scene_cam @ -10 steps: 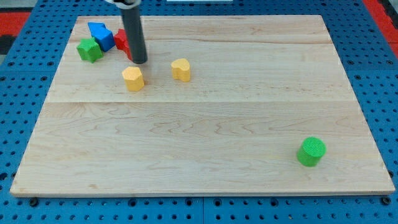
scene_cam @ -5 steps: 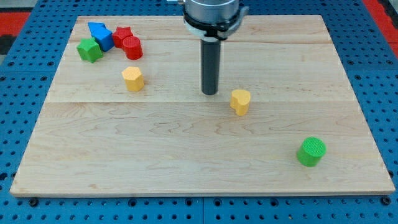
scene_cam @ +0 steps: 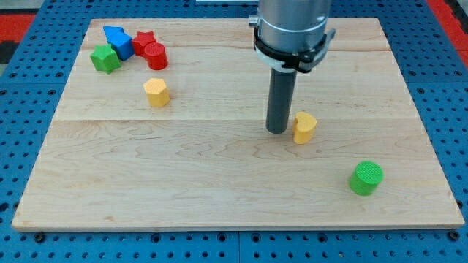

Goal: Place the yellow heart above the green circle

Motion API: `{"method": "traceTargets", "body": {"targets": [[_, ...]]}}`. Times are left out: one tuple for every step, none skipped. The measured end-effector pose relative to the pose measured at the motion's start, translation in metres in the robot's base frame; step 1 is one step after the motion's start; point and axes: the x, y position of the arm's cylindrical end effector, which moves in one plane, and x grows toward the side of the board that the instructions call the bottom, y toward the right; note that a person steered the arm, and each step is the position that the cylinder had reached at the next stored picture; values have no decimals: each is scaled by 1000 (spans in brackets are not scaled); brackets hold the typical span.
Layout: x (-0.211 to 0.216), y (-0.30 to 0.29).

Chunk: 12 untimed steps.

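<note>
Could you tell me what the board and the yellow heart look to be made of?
The board looks like pale wood with a matte finish: grain lines and plank seams run across it. The yellow heart, just right of my tip, looks like plastic or painted wood: even, opaque colour, no grain visible, so I cannot tell which.

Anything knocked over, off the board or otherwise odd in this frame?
Nothing stands out. All blocks sit flat on the wooden board; my tip is just left of the yellow heart, with the green circle apart at lower right.

My tip (scene_cam: 277,131) down, rod upright
</note>
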Motion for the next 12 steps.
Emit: {"method": "traceTargets", "body": {"targets": [[-7, 47], [-22, 65], [-50, 49], [-63, 90], [-44, 90], [-32, 97], [-35, 89], [-41, 73], [-29, 88], [-13, 115], [1, 117], [-28, 115]]}}
